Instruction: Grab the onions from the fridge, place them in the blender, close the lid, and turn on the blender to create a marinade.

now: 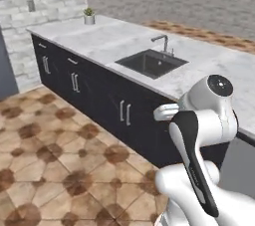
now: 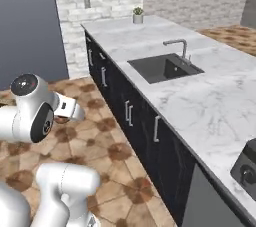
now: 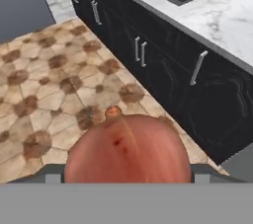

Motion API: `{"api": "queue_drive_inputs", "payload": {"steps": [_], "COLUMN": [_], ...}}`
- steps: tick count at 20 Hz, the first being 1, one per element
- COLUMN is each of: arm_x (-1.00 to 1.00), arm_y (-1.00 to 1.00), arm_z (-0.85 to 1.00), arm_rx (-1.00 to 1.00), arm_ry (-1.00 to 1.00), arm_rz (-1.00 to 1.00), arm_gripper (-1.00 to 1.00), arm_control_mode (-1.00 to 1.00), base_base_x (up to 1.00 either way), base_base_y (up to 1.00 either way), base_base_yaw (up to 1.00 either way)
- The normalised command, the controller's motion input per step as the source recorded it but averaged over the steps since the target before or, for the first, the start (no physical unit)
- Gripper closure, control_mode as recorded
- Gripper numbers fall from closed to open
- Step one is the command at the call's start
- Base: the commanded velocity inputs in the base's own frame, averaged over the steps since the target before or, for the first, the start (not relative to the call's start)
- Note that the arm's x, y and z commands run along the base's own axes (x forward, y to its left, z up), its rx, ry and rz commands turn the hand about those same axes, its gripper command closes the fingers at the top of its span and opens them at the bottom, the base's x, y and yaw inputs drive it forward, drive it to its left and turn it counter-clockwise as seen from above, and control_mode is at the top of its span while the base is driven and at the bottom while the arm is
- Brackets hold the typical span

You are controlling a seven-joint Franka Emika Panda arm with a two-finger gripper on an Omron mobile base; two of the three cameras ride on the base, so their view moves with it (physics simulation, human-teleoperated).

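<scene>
Hand view shows an onion (image 3: 127,150) sitting right at the hand, pinkish-red, so looks gripped, though fingertips hidden behind it, so can't tell how firm. Hanging over the tiled floor (image 3: 44,94), just off the dark cabinets (image 3: 163,65). Marble bench (image 2: 210,101) with sink (image 2: 165,68) off to the right; what may be the blender's dial base (image 2: 246,168) peeking at the near right edge. Main worry: round, slick bulb slipping out mid-carry and rolling off across the tiles. Could also clip the bench edge if swung in too low.
</scene>
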Motion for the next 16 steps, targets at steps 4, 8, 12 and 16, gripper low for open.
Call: {"api": "queue_drive_inputs", "payload": {"steps": [4, 8, 12, 16], "arm_x": [0.00, 0.00, 0.00, 0.00], "arm_y": [0.00, 0.00, 0.00, 0.00], "arm_z": [0.00, 0.00, 0.00, 0.00], "arm_rx": [0.00, 0.00, 0.00, 0.00], "arm_ry": [0.00, 0.00, 0.00, 0.00], "arm_rz": [0.00, 0.00, 0.00, 0.00], "arm_gripper": [1.00, 1.00, 1.00, 1.00], "arm_control_mode": [1.00, 1.00, 1.00, 1.00], "base_base_x": [0.18, 0.07, 0.00, 0.15], "base_base_y": [-0.15, -0.22, -0.31, -0.33], "base_base_yaw": [-0.89, -0.88, -0.85, -0.79]}}
